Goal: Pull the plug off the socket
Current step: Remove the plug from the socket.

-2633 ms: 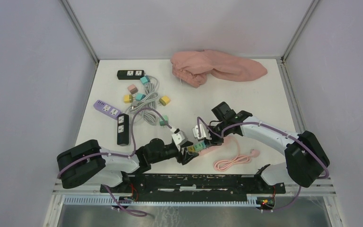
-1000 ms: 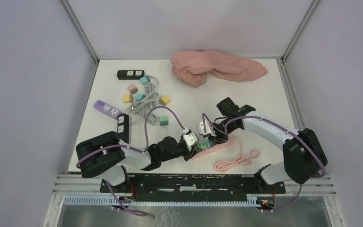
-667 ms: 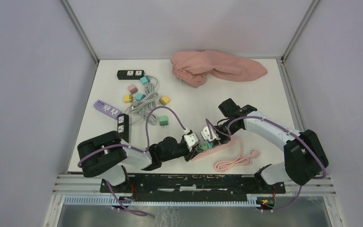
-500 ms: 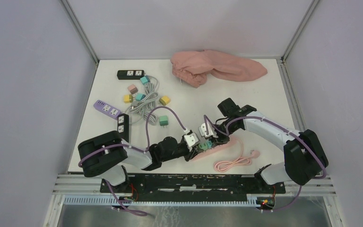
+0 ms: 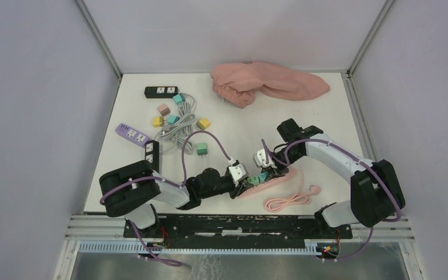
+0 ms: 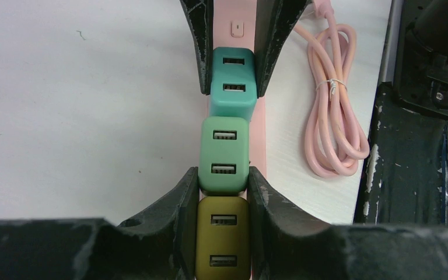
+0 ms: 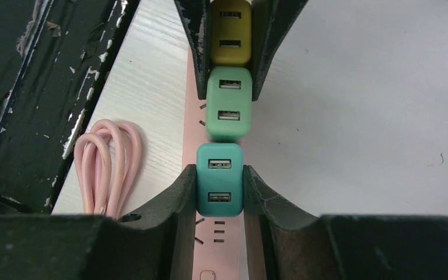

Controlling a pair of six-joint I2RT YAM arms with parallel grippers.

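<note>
The pink socket strip point(image 5: 284, 175) lies near the table's front middle. An olive plug point(image 6: 222, 236), a green plug point(image 6: 224, 153) and a teal plug point(image 6: 233, 74) stand on it in a row. My left gripper point(image 6: 223, 176) is shut on the olive plug, and its fingertips also flank the green plug's near end. My right gripper point(image 7: 220, 169) is shut on the teal plug point(image 7: 220, 181) from the opposite side. Empty socket slots on the strip point(image 7: 221, 256) show just beside the teal plug. Whether its prongs are still seated cannot be told.
The strip's coiled pink cable point(image 5: 286, 201) lies to the right, by the black front rail point(image 5: 239, 224). At the back left are two black strips point(image 5: 161, 91), a purple strip point(image 5: 131, 134), loose coloured plugs and a grey cable point(image 5: 178, 131). A pink cloth point(image 5: 268, 83) lies at the back.
My right gripper has shifted a little to the right with the teal plug, away from the left gripper. The left arm has crept slightly right; both grips have tightened.
</note>
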